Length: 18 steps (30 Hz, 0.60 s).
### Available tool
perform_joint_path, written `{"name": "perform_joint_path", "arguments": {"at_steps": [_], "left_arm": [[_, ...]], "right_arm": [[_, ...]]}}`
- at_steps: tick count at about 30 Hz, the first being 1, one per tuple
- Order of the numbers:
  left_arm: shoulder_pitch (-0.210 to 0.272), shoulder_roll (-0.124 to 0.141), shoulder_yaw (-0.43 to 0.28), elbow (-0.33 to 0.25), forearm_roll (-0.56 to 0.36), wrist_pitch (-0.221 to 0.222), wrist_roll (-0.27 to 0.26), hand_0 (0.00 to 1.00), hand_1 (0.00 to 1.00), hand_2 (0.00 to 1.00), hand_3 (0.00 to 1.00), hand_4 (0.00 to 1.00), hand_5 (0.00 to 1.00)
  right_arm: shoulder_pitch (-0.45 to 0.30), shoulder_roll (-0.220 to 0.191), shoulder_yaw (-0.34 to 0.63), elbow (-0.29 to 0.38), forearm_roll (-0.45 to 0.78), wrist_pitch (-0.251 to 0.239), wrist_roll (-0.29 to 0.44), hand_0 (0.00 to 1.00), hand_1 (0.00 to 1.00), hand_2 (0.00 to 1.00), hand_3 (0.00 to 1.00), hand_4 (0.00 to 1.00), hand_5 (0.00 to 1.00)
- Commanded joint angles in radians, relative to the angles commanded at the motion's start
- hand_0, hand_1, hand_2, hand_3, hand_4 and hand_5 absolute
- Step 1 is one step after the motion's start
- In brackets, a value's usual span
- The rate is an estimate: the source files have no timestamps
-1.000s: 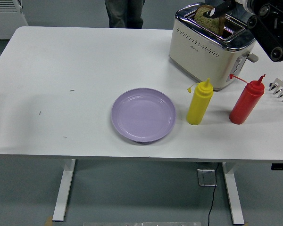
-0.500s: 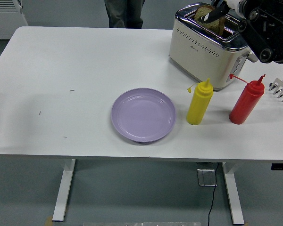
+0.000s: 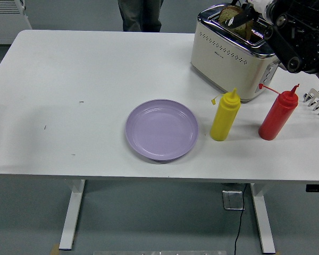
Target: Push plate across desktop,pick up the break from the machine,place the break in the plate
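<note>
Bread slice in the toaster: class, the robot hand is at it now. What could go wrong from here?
1. The robot hand seems to pinch only the top edge of the bread slice, so it might slip or tear while lifted from the toaster.
2. The yellow bottle stands between toaster and purple plate; a low carry could topple it.
</note>
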Motion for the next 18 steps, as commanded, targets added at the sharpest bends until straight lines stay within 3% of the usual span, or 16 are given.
{"name": "perform_joint_path", "arguments": {"at_steps": [10,11,16,17,18], "left_arm": [[-0.002,0.0,0.0,0.0,0.0,0.0,0.0,0.829,0.824,0.865,0.827,0.657,0.998],[-0.002,0.0,-0.001,0.0,-0.001,0.0,-0.001,0.829,0.823,0.865,0.827,0.657,0.998],[-0.002,0.0,0.0,0.001,-0.001,0.0,-0.001,0.829,0.823,0.865,0.827,0.657,0.998],[-0.002,0.0,0.0,0.0,-0.001,0.0,-0.001,0.829,0.823,0.864,0.828,0.657,0.998],[-0.002,0.001,0.0,0.0,-0.001,0.0,-0.001,0.829,0.823,0.864,0.828,0.657,0.998]], "right_arm": [[-0.002,0.011,-0.023,-0.023,0.029,-0.022,0.005,0.329,0.399,0.45,0.64,0.62,0.191],[-0.003,0.012,-0.026,-0.025,0.032,-0.027,0.007,0.298,0.38,0.435,0.585,0.543,0.114],[-0.006,0.012,-0.032,-0.029,0.037,-0.051,0.01,0.298,0.38,0.435,0.585,0.543,0.114],[-0.006,0.012,-0.032,-0.03,0.037,-0.053,0.01,0.263,0.354,0.409,0.515,0.47,0.064],[-0.007,0.011,-0.033,-0.031,0.037,-0.054,0.011,0.263,0.354,0.409,0.515,0.47,0.064]]}}
